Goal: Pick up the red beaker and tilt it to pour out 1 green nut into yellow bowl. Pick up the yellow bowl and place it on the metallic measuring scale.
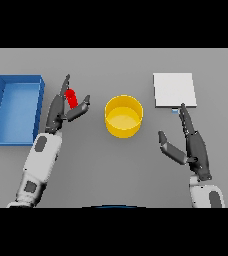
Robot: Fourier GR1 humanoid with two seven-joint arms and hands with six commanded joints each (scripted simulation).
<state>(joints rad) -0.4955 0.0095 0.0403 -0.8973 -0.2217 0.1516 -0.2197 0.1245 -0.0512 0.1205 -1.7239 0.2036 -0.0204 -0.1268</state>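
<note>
The red beaker [72, 98] stands left of centre on the grey table. My left hand [61, 111] reaches it from below, fingers straight on its left side and thumb spread on its right, so the beaker sits in the gap with the hand open. The yellow bowl [123, 116] stands at the centre, and I see nothing inside it. The metallic measuring scale [173, 90] lies flat at the back right. My right hand [192, 142] rests open just below the scale, fingertips near its front edge. No green nut shows.
A blue bin [15, 109] stands at the far left, close beside my left forearm. Bare table lies between the bowl and the scale.
</note>
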